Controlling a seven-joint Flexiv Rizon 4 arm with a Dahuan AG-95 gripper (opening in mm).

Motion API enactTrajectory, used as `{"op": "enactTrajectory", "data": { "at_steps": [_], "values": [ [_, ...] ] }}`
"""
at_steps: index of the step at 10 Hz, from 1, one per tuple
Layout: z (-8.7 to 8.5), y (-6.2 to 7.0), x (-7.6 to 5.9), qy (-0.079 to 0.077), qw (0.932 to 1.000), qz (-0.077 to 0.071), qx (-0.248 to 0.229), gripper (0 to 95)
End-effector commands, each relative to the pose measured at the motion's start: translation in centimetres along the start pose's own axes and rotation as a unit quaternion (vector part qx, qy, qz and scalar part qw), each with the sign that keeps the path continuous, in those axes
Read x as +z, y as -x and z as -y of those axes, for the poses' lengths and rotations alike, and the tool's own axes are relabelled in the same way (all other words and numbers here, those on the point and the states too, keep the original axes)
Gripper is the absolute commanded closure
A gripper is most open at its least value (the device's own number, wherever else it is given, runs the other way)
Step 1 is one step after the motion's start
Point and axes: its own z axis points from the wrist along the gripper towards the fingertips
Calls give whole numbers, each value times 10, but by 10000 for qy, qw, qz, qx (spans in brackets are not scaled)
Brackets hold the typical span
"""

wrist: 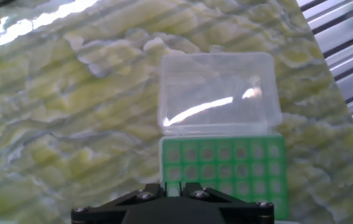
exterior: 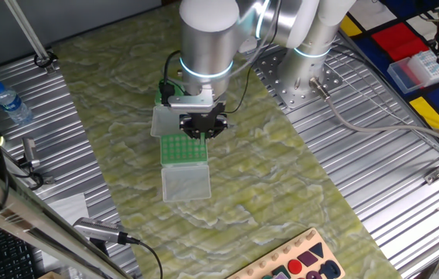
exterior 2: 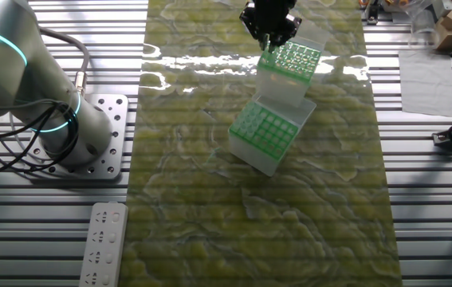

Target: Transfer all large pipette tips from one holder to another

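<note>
Two green-topped holders stand on the yellow-green mat. One holder [exterior: 183, 149] [exterior 2: 291, 60] [wrist: 226, 168] has its clear lid [exterior: 186, 184] [wrist: 216, 93] lying open beyond it. The other holder [exterior 2: 264, 132] sits beside it, mostly hidden behind the hand in one fixed view. My gripper [exterior: 202, 133] [exterior 2: 267, 40] [wrist: 175, 188] hovers over the edge of the first holder. Its jaws are nearly together, with a pale slim large pipette tip [exterior 2: 266, 46] between them, pointing down. The holes that the hand view shows look empty.
The arm's base [exterior 2: 58, 135] is bolted to the ribbed metal table beside the mat. A water bottle [exterior: 10, 105], a white power strip [exterior 2: 102, 243], a colourful shape board [exterior: 304, 263] and a blue-white tip box [exterior: 419, 70] lie around the edges.
</note>
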Motion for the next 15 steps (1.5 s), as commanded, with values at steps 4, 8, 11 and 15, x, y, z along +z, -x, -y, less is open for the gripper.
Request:
{"op": "enactTrajectory", "data": {
  "at_steps": [4, 8, 11, 15],
  "values": [
    [9, 9, -50, 148, 9986, -91, 495, 950],
    [8, 18, -93, 280, 9958, -248, 833, 950],
    [9, 13, -112, 363, 9952, -230, 880, 950],
    [13, 13, -141, 513, 9928, -333, 1027, 950]
  ]
}}
